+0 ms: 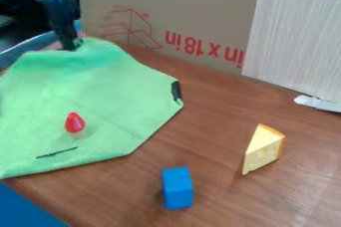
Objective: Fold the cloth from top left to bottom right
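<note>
The black gripper (pixel 71 43) hangs down at the upper left, its lower end at the top edge of the green cloth (pixel 113 91). The cloth lies spread over the left half of the table, with its lower left part cut off by the view's edge. Around the gripper the fabric looks rumpled; whether any of it is held cannot be made out. A small red toy piece (pixel 75 122) sits on the cloth's lower middle. The cloth's right corner has a dark patch.
On the brown table (pixel 206 96) stand a blue block (pixel 177 188) at the front and a cheese wedge (pixel 263 149) to the right. A cardboard panel (pixel 200 12) walls off the back. A white object (pixel 318 103) lies at the right edge. Something blue (pixel 27 208) fills the lower left corner.
</note>
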`<state>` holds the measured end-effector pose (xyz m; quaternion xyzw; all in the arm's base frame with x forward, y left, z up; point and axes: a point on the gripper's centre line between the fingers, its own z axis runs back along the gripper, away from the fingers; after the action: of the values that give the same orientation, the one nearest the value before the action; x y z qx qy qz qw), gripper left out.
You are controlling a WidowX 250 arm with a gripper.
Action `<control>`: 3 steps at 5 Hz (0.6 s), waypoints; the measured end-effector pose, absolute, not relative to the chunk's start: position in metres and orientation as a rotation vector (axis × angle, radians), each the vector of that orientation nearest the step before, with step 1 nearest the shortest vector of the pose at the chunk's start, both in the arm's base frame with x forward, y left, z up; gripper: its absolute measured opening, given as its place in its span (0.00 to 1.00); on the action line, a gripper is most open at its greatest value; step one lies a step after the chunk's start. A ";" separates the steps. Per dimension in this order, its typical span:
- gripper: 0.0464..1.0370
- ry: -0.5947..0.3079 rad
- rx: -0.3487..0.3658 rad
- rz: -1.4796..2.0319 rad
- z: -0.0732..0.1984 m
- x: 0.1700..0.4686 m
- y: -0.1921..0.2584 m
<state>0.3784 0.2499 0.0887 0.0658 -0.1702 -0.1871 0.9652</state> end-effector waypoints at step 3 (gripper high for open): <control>0.01 -0.435 0.401 -0.486 0.079 0.315 0.183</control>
<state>0.3149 0.1825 0.0794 0.1955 -0.2123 -0.2372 0.9276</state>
